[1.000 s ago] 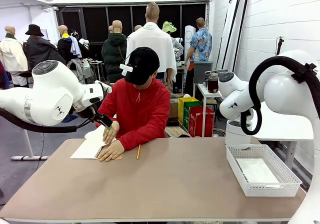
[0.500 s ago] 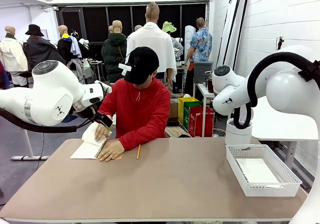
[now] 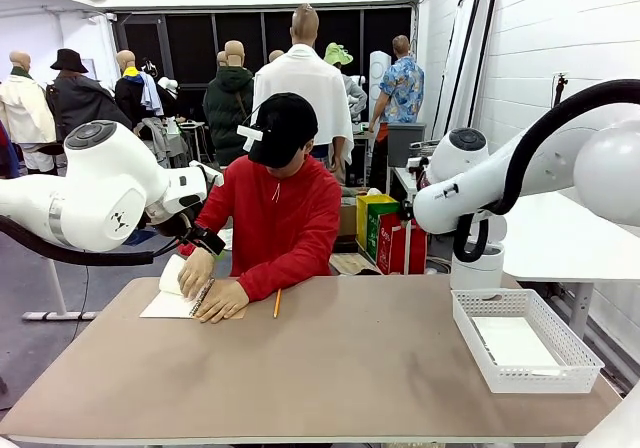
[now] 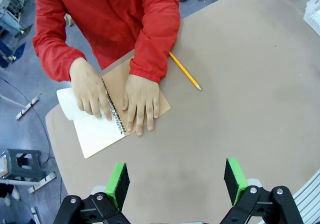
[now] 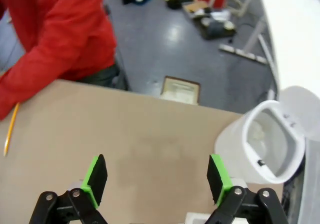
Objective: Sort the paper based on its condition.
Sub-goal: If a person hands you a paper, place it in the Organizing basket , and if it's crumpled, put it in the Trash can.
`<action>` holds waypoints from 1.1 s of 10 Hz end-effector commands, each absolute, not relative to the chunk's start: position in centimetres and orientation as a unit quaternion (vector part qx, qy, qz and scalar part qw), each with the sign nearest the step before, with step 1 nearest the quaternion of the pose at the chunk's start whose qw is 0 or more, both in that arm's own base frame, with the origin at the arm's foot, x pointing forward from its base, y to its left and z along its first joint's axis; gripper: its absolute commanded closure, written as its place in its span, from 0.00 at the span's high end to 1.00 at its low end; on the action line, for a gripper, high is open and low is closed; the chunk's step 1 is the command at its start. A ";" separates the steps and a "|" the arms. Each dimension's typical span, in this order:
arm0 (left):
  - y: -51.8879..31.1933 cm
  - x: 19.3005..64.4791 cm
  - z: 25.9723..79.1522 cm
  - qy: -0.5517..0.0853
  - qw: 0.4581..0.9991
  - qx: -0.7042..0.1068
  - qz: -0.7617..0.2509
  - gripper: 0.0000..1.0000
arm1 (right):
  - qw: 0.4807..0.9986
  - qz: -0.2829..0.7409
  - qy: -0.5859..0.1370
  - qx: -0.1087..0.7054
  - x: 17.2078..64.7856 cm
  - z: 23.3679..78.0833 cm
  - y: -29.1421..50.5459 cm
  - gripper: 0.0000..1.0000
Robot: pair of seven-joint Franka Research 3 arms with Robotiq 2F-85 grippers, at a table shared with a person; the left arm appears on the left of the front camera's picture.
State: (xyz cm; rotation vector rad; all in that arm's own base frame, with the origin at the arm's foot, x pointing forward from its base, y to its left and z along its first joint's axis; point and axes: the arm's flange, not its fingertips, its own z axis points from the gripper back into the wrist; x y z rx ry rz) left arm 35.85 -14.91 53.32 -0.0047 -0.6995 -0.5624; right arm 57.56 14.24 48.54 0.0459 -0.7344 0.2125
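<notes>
Brown notebook (image 4: 131, 104) cover: left wrist view | white bin (image 5: 267, 141): right wrist

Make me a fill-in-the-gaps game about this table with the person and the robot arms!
1. The person's hands press on an open spiral-bound ____.
2. The thin yellow pencil lies on the brown ____.
3. The white plastic mesh basket holds a white ____.
4. The left gripper has its green-padded jaws ____.

Missing words: notebook; table; sheet; open
</notes>
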 end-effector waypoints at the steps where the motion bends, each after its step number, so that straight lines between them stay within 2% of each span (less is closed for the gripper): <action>1: -14.9 35.8 53.2 -0.337 0.901 -0.002 -0.273 1.00 | 0.922 0.185 -0.336 0.056 56.4 49.7 12.0 1.00; 3: -14.9 35.8 53.2 -0.337 0.901 -0.002 -0.273 1.00 | 0.919 0.214 -0.328 0.053 56.0 50.0 12.2 1.00; 4: -14.9 35.8 53.2 -0.337 0.901 -0.002 -0.273 1.00 | 0.920 0.176 -0.346 0.045 56.0 48.6 15.4 1.00; 8: -14.9 35.8 53.2 -0.337 0.901 -0.002 -0.273 1.00 | 0.919 0.190 -0.340 0.052 55.9 48.9 15.0 1.00; 11: -14.9 35.8 53.2 -0.337 0.901 -0.002 -0.273 1.00 | 0.941 0.180 -0.268 0.102 57.0 51.7 16.9 1.00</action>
